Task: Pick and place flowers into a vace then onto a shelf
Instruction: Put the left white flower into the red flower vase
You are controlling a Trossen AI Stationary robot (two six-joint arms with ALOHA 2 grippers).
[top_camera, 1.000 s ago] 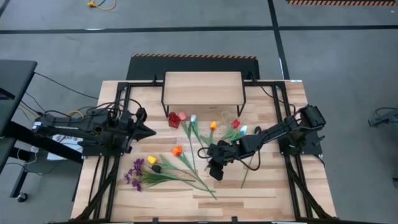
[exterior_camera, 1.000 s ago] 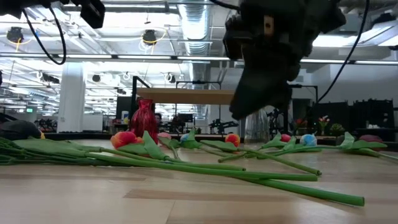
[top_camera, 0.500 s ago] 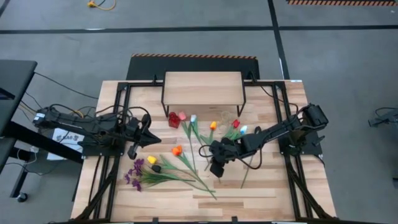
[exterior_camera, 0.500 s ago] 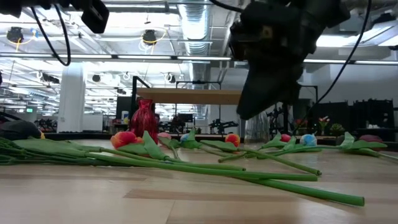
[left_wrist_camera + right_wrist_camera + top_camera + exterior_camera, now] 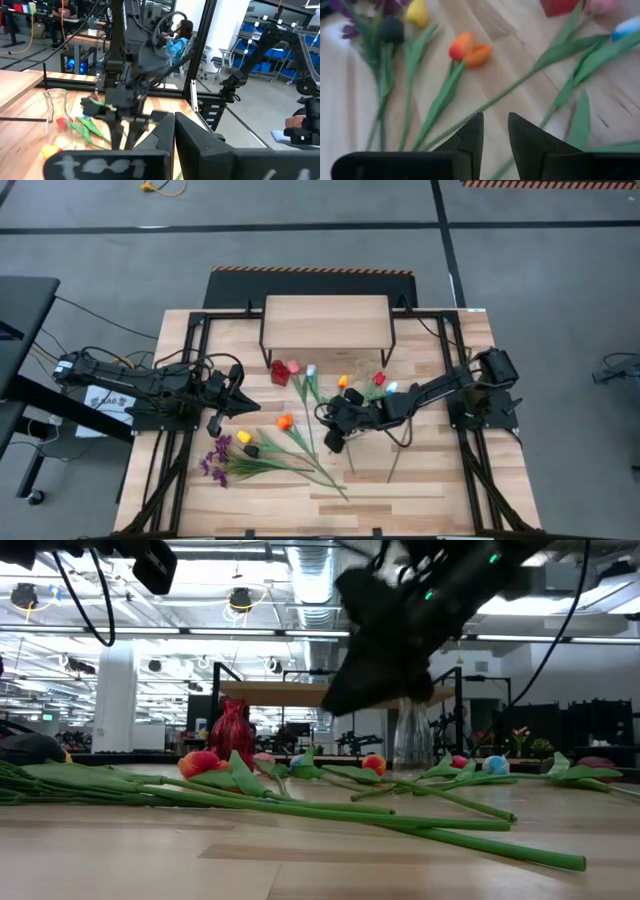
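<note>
The flowers lie loose on the plank table: an orange tulip, a yellow one, a dark one, purple sprigs, and further tulips by the shelf. A red vase and a clear glass vase stand upright in front of the shelf. My right gripper hangs slanting down over the green stems at mid-table. Its fingers are a little apart, with nothing between them. My left gripper is shut, level above the table's left part, and holds nothing.
The shelf stands on black legs at the table's far middle, and black frame rails run along the left and right sides. Long stems cross the near middle. Bare planks lie at the near right.
My right gripper has moved a little toward the table's left and far edge. It has swung round and now tips toward the stems near the orange tulip, with its finger gap unchanged. My left gripper has swung slightly toward the near edge, then kept still.
</note>
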